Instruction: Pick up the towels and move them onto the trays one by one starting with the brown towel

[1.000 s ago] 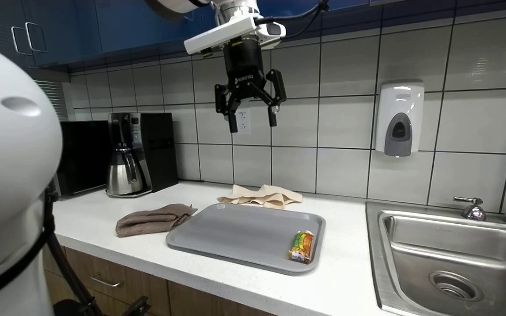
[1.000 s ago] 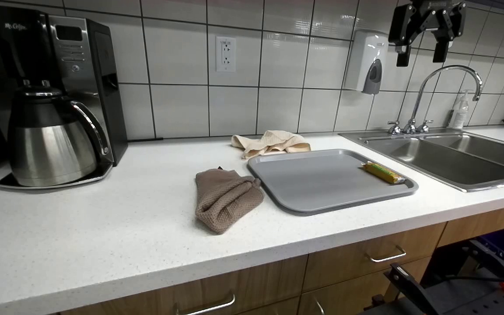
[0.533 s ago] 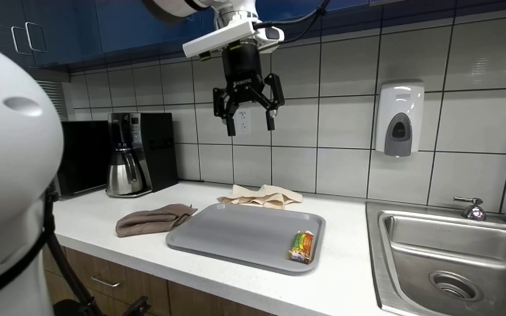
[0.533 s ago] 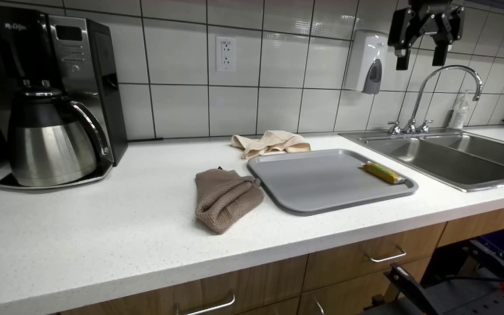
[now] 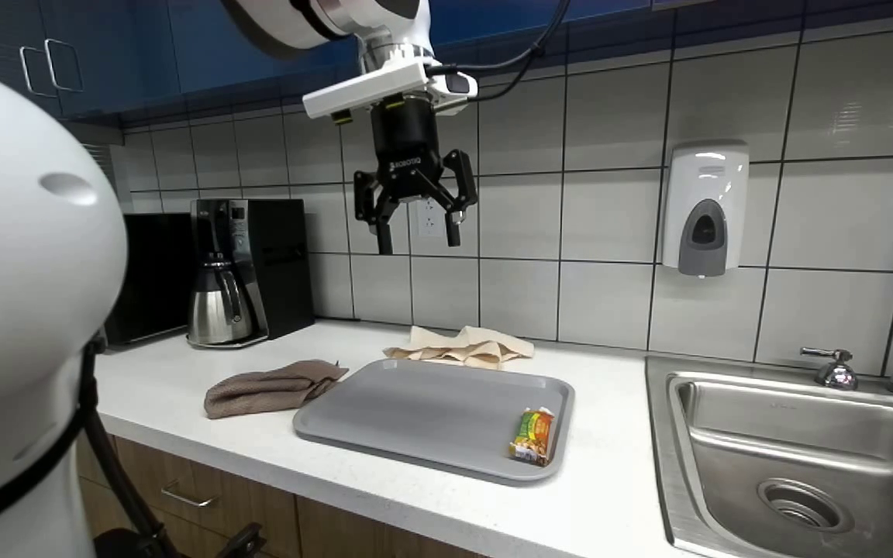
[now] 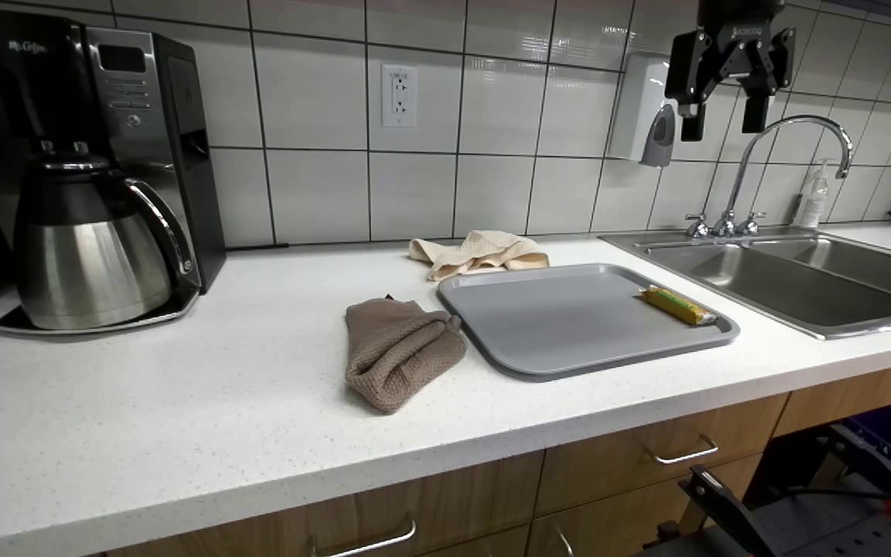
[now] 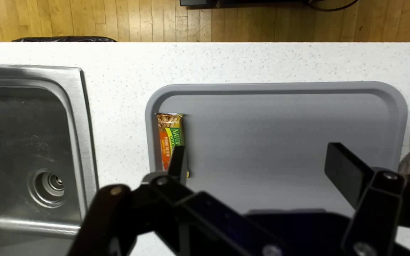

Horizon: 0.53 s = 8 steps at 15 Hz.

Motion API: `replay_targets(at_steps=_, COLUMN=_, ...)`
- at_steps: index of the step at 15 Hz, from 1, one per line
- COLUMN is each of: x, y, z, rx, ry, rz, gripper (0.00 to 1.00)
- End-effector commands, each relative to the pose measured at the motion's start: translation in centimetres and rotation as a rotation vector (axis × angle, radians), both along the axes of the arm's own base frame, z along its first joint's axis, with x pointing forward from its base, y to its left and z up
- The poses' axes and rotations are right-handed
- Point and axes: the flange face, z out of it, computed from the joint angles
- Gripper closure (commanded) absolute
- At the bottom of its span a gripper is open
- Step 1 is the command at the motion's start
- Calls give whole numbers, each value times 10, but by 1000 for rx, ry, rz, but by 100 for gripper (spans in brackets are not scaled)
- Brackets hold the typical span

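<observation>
Brown towel (image 6: pixel 403 354); cream towel (image 6: pixel 488 249); grey tray (image 6: pixel 569 321); speckled white counter (image 6: pixel 206 402)

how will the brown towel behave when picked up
The brown towel will likely droop, since it lies in rumpled folds. Its textured weave suggests little slipping. Lying low on the counter, it probably won't roll.

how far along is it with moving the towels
Done: nothing yet; no towel is on the gray tray. In hand: nothing; the gripper hangs in the air, jaws open. Left: both moves, the brown towel first, then the cream towel; both lie on the counter.
</observation>
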Motion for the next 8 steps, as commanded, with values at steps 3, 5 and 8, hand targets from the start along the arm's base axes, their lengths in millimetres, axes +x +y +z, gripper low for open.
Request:
replay_targets(at_steps=3, x=5, y=24, z=-15, rx=33, ry=15, rz=-14, gripper=0)
replay_targets(at_steps=5, x=8, y=32, z=-23, rx=49, ry=19, rz=-35, gripper=0)
replay_targets(at_steps=8, x=12, y=50, z=-34, rx=57, ry=-2, rz=-78, gripper=0)
